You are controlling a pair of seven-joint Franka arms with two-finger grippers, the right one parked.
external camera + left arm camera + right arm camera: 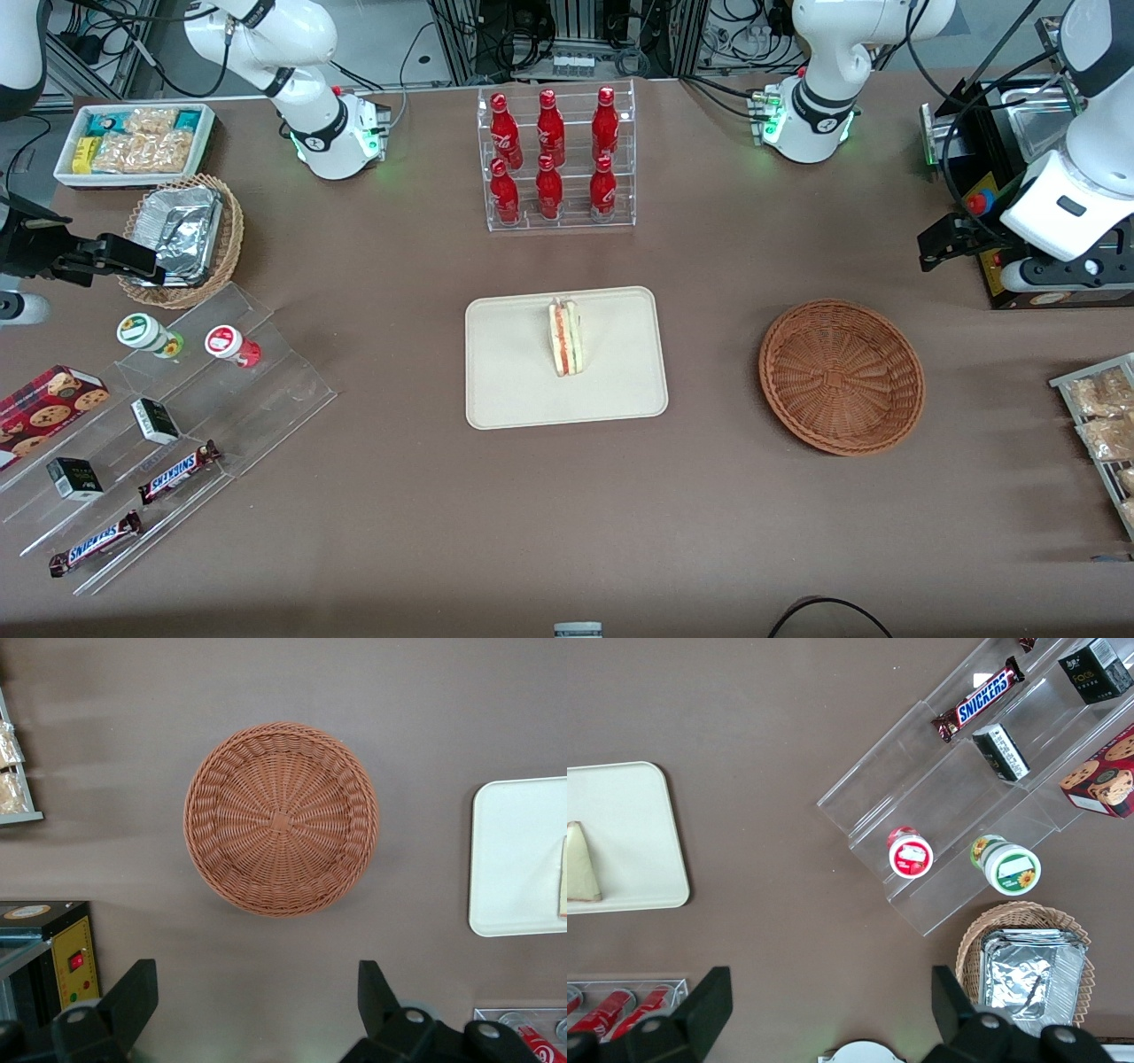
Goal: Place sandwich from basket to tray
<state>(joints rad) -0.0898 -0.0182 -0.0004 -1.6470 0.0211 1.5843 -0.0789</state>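
Plainly, our jaws stand wide apart with nothing between them: in the left wrist view the two dark fingers (133, 997) are well separated and only bare brown table (709, 496) shows in the gap. Our gripper (941, 241) hangs above the table at the working arm's end, near a black box with a red button (1019, 204), and touches nothing. Seen from the front camera, the basket (841, 377) lies at about seven o'clock from our gripper, well apart from it; its reddish-brown woven bowl (281, 819) holds nothing. From the basket, the tray (518, 390) lies at nine o'clock, flat on the table and clear of the basket's rim. On the tray rests the sandwich (564, 337), standing on edge with its red-orange and green filling turned up, in the half of the tray farther from the front camera. At twelve o'clock from the tray stands a clear rack of red bottles (554, 159).
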